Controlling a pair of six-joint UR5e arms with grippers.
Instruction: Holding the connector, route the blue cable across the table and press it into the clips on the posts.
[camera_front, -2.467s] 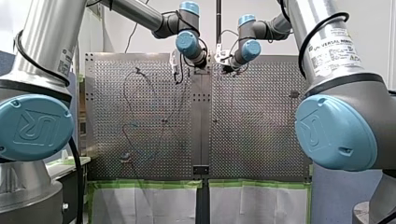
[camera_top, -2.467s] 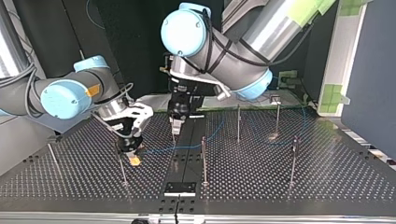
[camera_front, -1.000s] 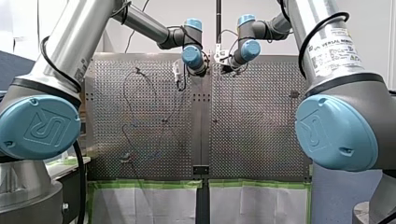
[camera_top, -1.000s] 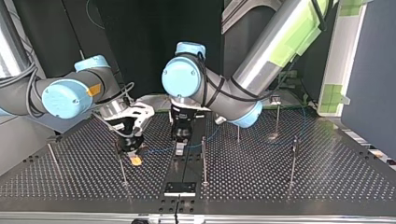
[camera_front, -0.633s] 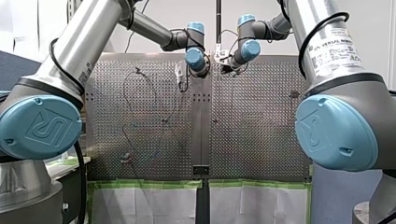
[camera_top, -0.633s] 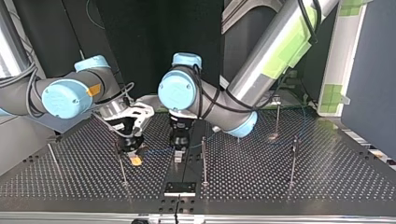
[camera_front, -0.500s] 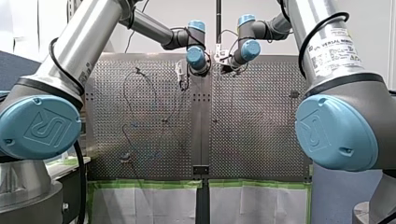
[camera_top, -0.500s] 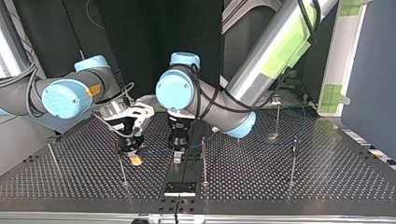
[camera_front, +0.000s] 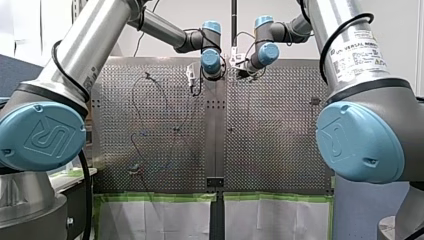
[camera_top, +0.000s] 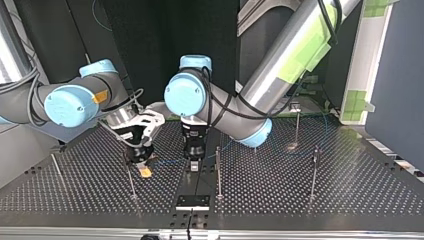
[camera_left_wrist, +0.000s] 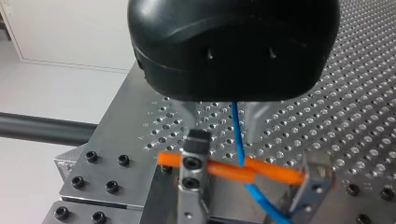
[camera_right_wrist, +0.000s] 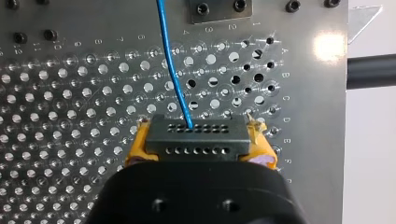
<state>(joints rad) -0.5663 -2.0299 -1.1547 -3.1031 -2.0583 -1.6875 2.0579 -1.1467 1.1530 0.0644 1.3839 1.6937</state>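
Your left gripper (camera_left_wrist: 223, 123) is coming down, fingers seemingly apart astride the blue cable (camera_left_wrist: 238, 135); right gripper (camera_right_wrist: 201, 148) is clamping the connector (camera_right_wrist: 196, 135); clipping remaining.

Pale wall (camera_front: 400, 20) one side; dark backdrop (camera_top: 150, 40), possibly curtain, opposite.

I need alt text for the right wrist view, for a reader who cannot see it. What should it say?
The right gripper, its jaws with yellow pads, is shut on a dark connector with rows of small holes. A blue cable runs from the connector ahead over the perforated metal table.
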